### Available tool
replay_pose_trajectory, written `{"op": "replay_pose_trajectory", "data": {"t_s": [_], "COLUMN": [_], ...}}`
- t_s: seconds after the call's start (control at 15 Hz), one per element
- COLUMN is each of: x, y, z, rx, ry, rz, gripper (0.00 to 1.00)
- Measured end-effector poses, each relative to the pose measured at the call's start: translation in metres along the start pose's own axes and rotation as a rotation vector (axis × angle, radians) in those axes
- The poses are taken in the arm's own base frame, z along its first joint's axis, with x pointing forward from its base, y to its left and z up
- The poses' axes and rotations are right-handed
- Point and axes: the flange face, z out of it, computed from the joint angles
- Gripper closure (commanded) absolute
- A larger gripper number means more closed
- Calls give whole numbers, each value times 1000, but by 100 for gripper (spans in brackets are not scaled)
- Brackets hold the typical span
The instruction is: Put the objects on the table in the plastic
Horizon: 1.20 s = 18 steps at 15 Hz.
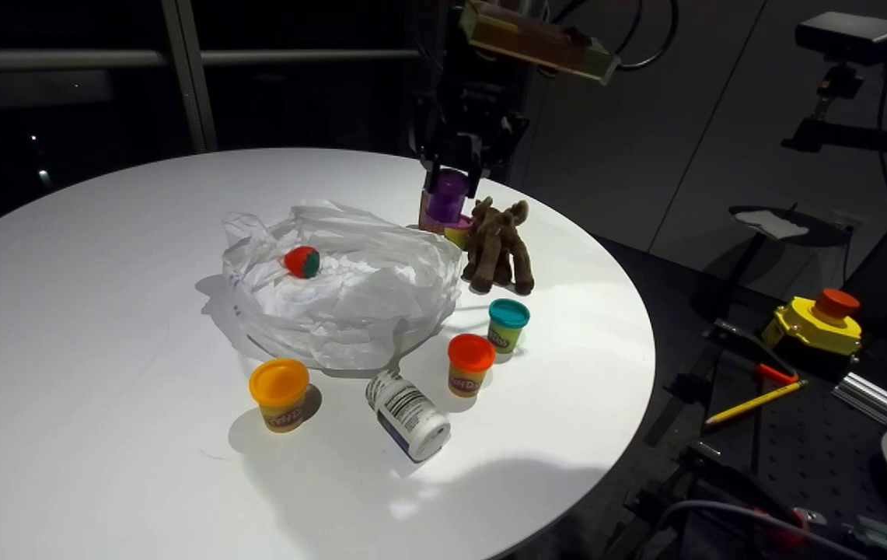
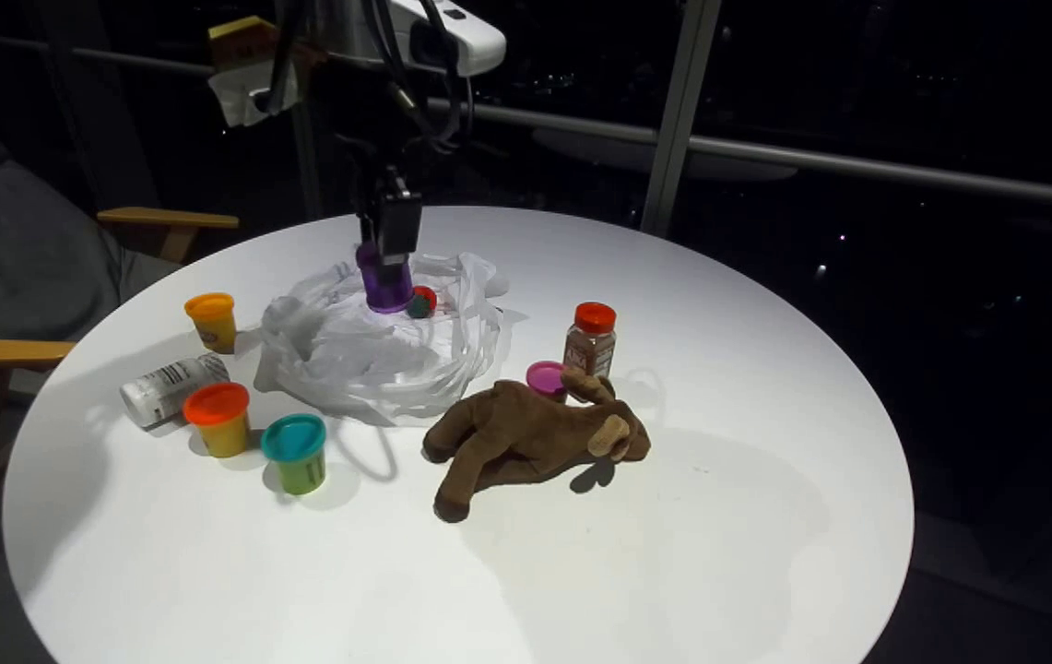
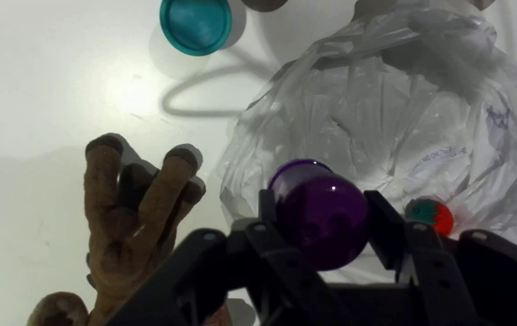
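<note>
Purple cup clamped btwn half-spread jaws; red-lid tub & orange-lid tub marked Play-Doh.

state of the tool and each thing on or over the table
tool: closed on the purple cup
purple cup: held, off the table
plastic bag: open, crumpled
strawberry: lying inside the plastic bag
orange tub: upright, closed
red tub: upright, closed
teal tub: upright, closed
pink-lidded tub: upright, closed, partly hidden
red-capped jar: upright, closed
white bottle: lying on its side
plush animal: resting on the table
</note>
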Motion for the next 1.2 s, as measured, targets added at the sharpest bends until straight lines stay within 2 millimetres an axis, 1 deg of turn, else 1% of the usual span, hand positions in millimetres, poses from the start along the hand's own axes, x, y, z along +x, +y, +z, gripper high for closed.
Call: {"op": "replay_pose_trajectory", "data": {"t_s": [0.07, 0.2, 0.47, 0.73, 0.87, 1.13, 1.2], "x": [3, 13, 38, 62, 73, 89, 92], "y": [-10, -28, -52, -65, -70, -79, -80], "z": [0, 11, 53, 93, 103, 110, 111], "rx": [1, -3, -15, -24, -23, -13, -11], "ry": [-5, -11, -26, -32, -23, -3, 1], "rz": [-11, -29, -52, -61, -61, -68, -69], "gripper": [74, 74, 74, 74, 74, 74, 43]}}
